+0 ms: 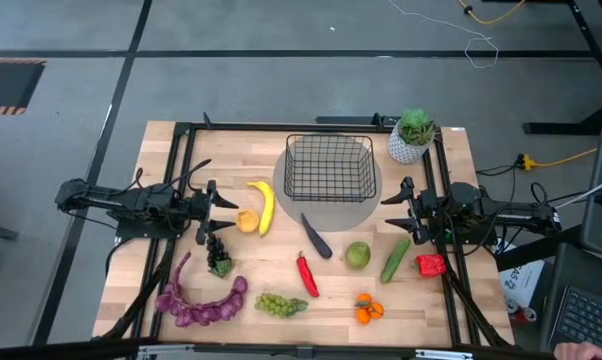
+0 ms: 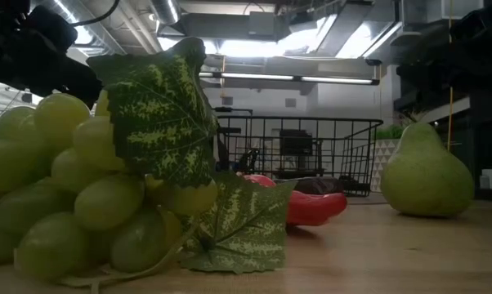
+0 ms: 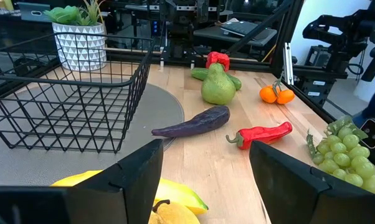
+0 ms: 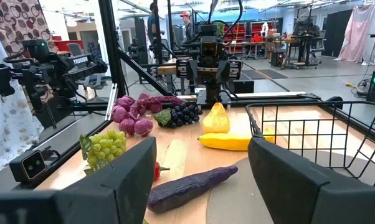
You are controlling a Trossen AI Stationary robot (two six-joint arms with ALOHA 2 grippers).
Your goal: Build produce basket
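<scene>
- Sitting empty, the basket is on a grey round mat at the middle of the bench's far edge; a potted plant stands at its right, near the far right corner.
- Left end effector is well above the left side of the bench, fingers spread wide, holding nothing. A small yellow fruit and the banana lie just in front of it.
- Right end effector is at the right side, by the mat's rim, fingers also wide apart and empty.
- Mid-bench, left to right: dark grapes, red chili, eggplant with its tip on the mat edge, green pear, cucumber, red pepper.
- Near edge: purple grape string towards the left corner, green grapes at the middle, oranges to their right.
- No produce is in the basket yet.
</scene>
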